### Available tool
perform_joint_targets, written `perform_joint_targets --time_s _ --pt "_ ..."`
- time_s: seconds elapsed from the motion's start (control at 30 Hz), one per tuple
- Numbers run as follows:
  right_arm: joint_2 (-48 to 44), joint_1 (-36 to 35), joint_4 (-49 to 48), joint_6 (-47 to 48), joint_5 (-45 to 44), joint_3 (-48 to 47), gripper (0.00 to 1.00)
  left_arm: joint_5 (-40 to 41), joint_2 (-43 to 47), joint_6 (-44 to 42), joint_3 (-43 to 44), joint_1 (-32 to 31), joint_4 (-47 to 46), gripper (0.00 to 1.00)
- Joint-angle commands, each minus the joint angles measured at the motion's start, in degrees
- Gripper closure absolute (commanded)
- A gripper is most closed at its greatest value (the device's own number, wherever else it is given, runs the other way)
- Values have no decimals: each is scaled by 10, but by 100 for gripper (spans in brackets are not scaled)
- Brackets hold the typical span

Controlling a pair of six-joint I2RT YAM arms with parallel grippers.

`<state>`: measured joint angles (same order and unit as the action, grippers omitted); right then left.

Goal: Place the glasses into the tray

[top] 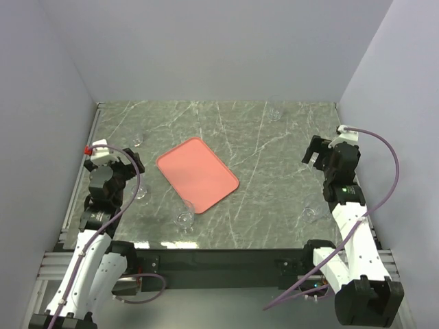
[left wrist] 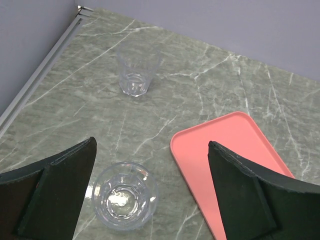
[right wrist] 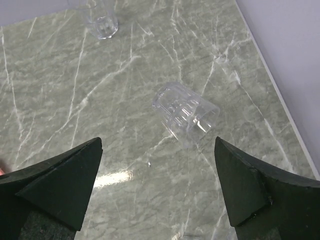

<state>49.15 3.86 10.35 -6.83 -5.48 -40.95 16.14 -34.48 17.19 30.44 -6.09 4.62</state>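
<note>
Glasses (top: 184,219) stand scattered on the marble desk (top: 274,178), and five show faintly from above. One salmon-pink tray (top: 197,175) lies with its long axis slanting from far left to near right, all the glasses outside it. The left fingers (left wrist: 55,190) are spread wide and grip nothing. An upright glass (left wrist: 124,195) stands mouth-up between them, nearer the left-hand finger. A second glass (left wrist: 136,72) stands well ahead, and the tray's edge runs under the right-hand finger. The right fingers (right wrist: 55,185) gape too, empty. A tipped glass (right wrist: 186,116) lies on its side ahead between them, mouth toward the right-hand finger, and a far glass (right wrist: 101,22) stands well beyond.
</note>
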Motion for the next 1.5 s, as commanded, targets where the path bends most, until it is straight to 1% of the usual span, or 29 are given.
perform_joint_targets --time_s 0.0,0.07,0.13,0.2,0.23,0.3,0.33,0.37,0.5,0.57,0.6,0.67,0.7,0.73,0.77,0.8,0.87,1.0,1.03,1.1,1.13,1.2,1.27,1.33,1.37,1.4,1.47 --pt "-18 5 -9 0 6 -34 0 -24 20 -4 21 -1 -8 1" --pt "-24 4 -6 35 32 -40 0 -26 20 3 25 -1 -4 1" --pt "-29 4 -1 51 99 -48 0 -28 14 9 34 -1 6 1" --pt "-43 4 -20 86 162 -34 0 -30 0 26 45 -1 15 1" --pt "-49 4 -28 99 232 -26 0 -30 -6 28 53 -1 21 1" --pt "-63 4 -32 166 307 -3 0 -31 -24 35 61 -1 27 1" --pt "-64 4 -22 193 364 1 0 -30 -30 39 71 -1 28 1" --pt "-59 2 -9 226 388 1 0 -30 -37 45 76 0 31 1" --pt "-23 4 76 237 417 -23 0 -51 -83 62 110 5 31 1" --pt "-5 14 93 259 455 -26 0 -67 -109 81 127 16 32 1" --pt "1 22 103 263 465 -26 0 -76 -137 90 137 22 36 1" --pt "14 26 108 276 496 -20 0 -116 -169 113 168 43 41 3" --pt "15 26 117 282 503 -19 0 -144 -202 120 190 50 43 4" --pt "17 26 121 285 506 -21 0 -156 -219 127 200 57 43 4" --pt "15 26 122 287 507 -23 0 -165 -253 141 211 77 43 5" --pt "13 26 118 284 498 -26 0 -178 -271 150 234 87 48 5" --pt "6 26 115 278 492 -22 0 -210 -305 173 254 114 55 6" --pt "-13 26 134 281 482 -17 1 -251 -406 204 305 161 57 10" --pt "-19 26 132 282 477 -14 1 -256 -424 215 316 175 60 13" --pt "-34 26 126 284 471 -8 1 -262 -477 228 348 187 75 16" --pt "-38 26 125 286 472 -6 1 -265 -494 232 359 196 79 23" --pt "-41 26 129 291 473 -5 1 -271 -544 236 393 203 92 29" --pt "-38 26 132 299 467 -6 2 -270 -587 234 417 210 106 31" --pt "-38 26 134 300 463 -6 2 -263 -613 230 452 214 117 35" --pt "-38 26 134 300 459 -5 2 -259 -642 229 465 216 126 36" --pt "-39 26 133 301 459 -5 2 -252 -658 230 494 218 153 41" --pt "-41 26 132 300 456 -4 2 -251 -702 231 519 223 176 48"
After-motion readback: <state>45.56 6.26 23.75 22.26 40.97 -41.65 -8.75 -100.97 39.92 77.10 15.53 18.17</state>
